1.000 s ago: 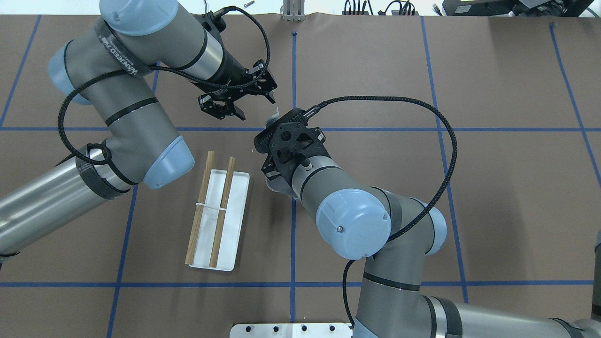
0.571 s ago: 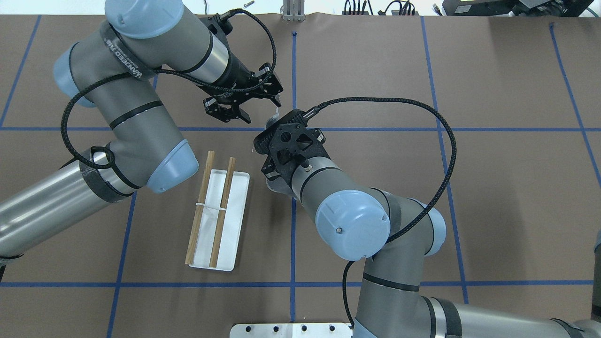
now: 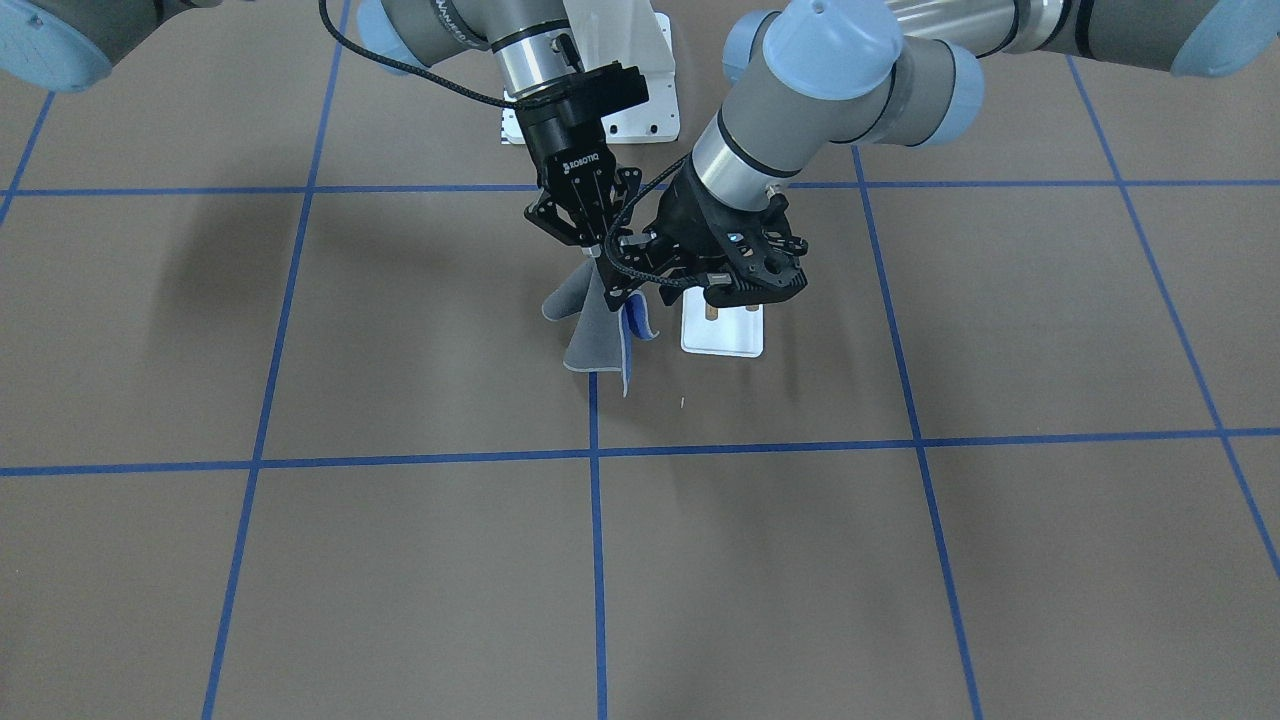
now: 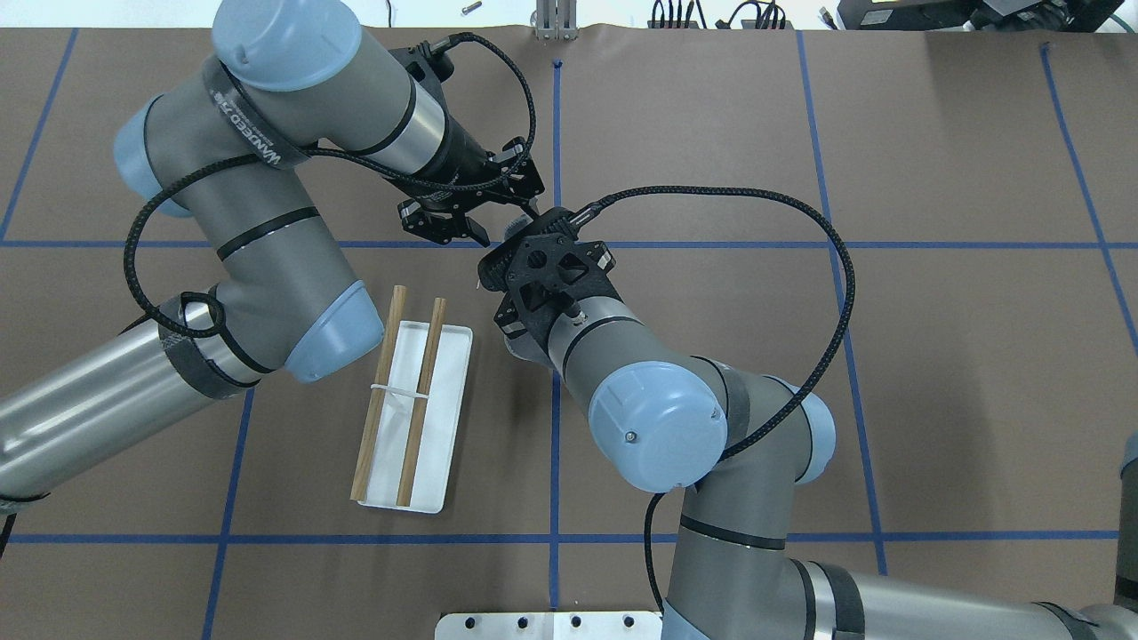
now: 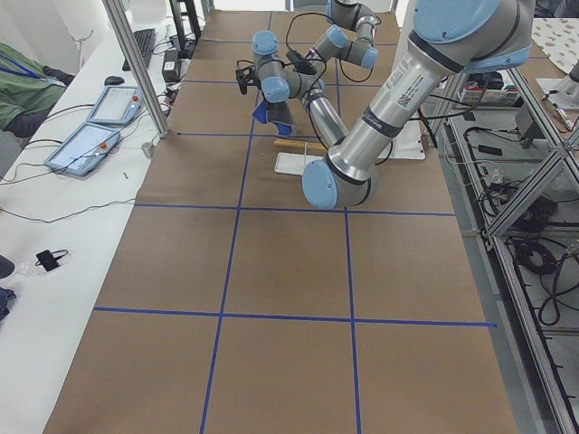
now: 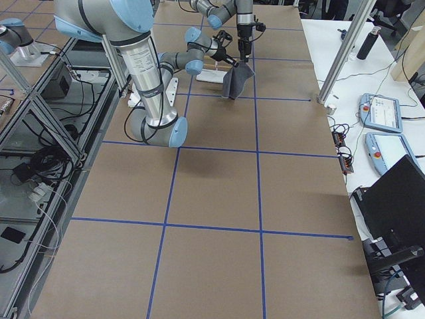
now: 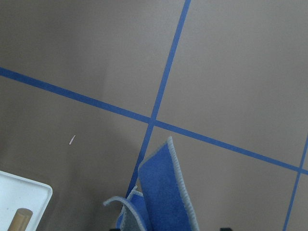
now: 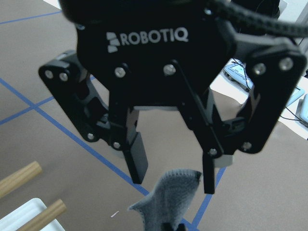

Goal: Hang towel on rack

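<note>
One towel [image 3: 590, 345]; one rack [image 4: 449, 400] with two wooden rods [image 4: 425, 373].

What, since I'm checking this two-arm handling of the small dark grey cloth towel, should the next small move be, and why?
Probably shut the left gripper. Its fingers stand open, and the raised corner of the small dark grey cloth towel appears to sit between them, while the rest hangs from the shut right gripper. A second grip would let both arms spread it.

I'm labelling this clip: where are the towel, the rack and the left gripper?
towel [image 3: 592, 340], front-facing view, hanging grey face
rack [image 4: 441, 400], overhead view, bare white base
left gripper [image 8: 172, 182], right wrist view, midway between open fingertips
</note>
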{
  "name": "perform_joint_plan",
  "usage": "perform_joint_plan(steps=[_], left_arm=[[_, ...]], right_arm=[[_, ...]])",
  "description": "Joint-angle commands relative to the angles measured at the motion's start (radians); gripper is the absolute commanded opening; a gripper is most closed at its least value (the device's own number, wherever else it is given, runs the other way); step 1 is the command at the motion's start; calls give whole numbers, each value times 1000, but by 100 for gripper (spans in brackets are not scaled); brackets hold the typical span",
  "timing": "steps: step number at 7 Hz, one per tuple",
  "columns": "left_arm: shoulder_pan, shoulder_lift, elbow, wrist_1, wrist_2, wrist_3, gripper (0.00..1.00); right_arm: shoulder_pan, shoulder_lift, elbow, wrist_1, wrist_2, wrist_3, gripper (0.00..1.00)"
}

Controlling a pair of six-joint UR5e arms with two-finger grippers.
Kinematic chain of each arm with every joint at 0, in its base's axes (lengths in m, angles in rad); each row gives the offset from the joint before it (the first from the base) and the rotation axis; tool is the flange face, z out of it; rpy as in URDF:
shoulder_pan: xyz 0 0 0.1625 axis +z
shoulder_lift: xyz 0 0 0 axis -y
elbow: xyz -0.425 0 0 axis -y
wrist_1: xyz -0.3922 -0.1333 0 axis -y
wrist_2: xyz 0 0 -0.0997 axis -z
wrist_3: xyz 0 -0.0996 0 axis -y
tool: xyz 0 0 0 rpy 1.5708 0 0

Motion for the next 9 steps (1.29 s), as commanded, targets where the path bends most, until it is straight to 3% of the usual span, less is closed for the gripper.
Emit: perform_joint_plan(steps=[1,3,7,8,9], left_arm=[[3,1,0,0,0,1,33],[3,2,0,0,0,1,0],[1,11,-17,0,8,1,0],[-1,12,-17,0,8,1,0],[-5,10,-19,0,8,1,0]], right_arm=[[0,5,0,0,-1,0,0],[0,5,0,0,-1,0,0],[3,5,6,14,5,11,0],[6,6,12,14,11,24,21],[8,6,29,14,40,129,81]])
